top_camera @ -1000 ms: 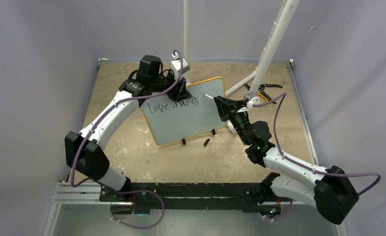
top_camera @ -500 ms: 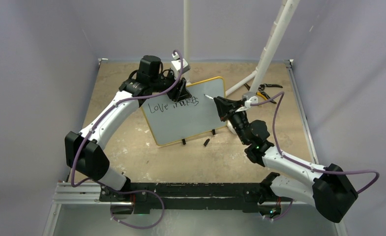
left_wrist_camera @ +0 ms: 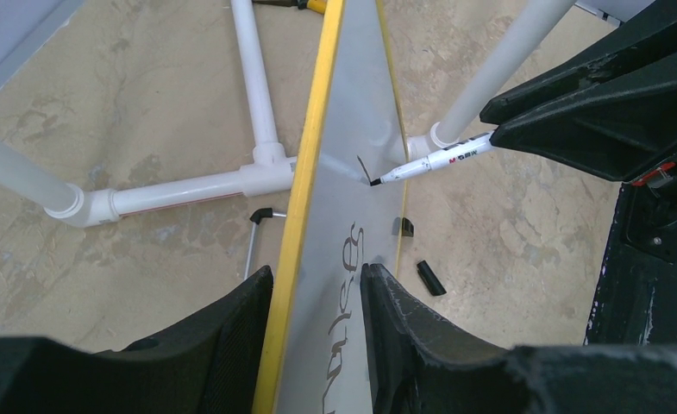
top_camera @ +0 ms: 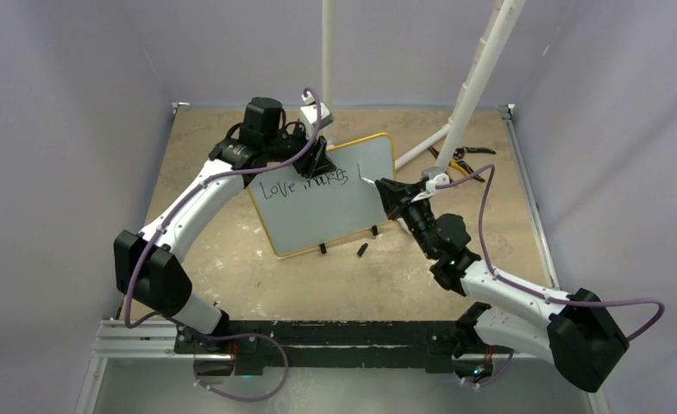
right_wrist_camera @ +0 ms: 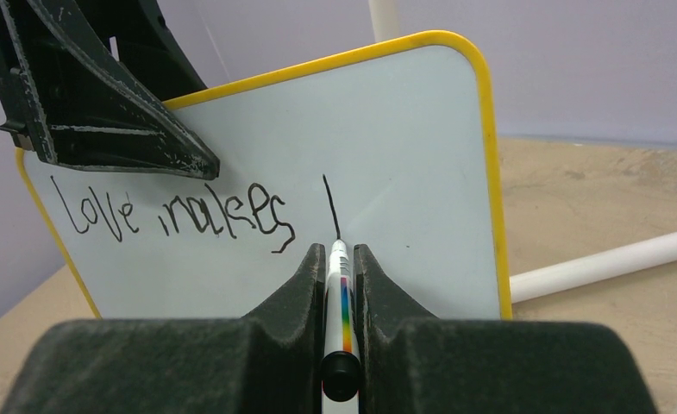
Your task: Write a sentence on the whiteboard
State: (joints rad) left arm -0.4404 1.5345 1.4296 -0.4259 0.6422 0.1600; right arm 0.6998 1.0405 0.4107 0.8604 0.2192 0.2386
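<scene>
Clamping right claw shut on slim white marker, nib pressing at foot of a vertical stroke, 3 o'clock of "love makes". Bracing glossy, yellow-framed, round-cornered whiteboard, standing propped mid table, likely against pen pressure. Pinching its top edge with left claw, 10 o'clock.

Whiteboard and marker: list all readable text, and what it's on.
"Love": black handwriting, upper left of the whiteboard.
"makes": handwriting right after it; the k is sloppy, so the reading is partly a guess.
"|": a lone vertical stroke after that, ending at the tip of the marker.
"M": red print on the marker barrel, left wrist view; the small print beside it is too small to read.
</scene>
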